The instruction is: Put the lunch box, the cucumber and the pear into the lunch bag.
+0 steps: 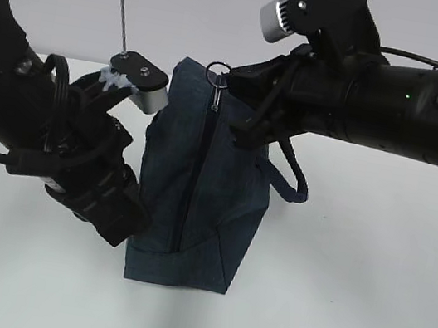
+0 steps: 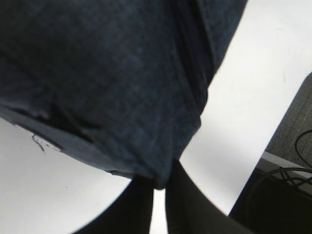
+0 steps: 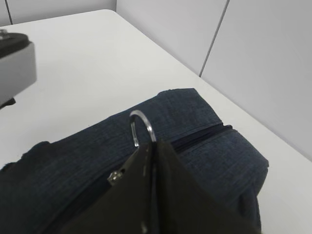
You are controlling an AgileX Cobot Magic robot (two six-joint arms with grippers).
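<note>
The dark navy lunch bag (image 1: 196, 202) stands upright in the middle of the white table, its long zipper (image 1: 197, 177) running down the front, closed except for a short stretch near the top. My right gripper (image 1: 233, 91) is shut on the silver ring pull (image 1: 218, 70) at the bag's top; in the right wrist view the ring pull (image 3: 142, 126) sticks out above the closed fingertips (image 3: 155, 146). My left gripper (image 2: 159, 186) is shut on a lower corner of the bag (image 2: 122, 97), pinching the fabric. The lunch box, the cucumber and the pear are out of view.
The bag's loop handle (image 1: 288, 176) hangs off its right side under the right arm. Bare white table (image 1: 347, 303) lies around the bag. A pale wall stands behind. The table's edge with dark cables (image 2: 292, 170) shows in the left wrist view.
</note>
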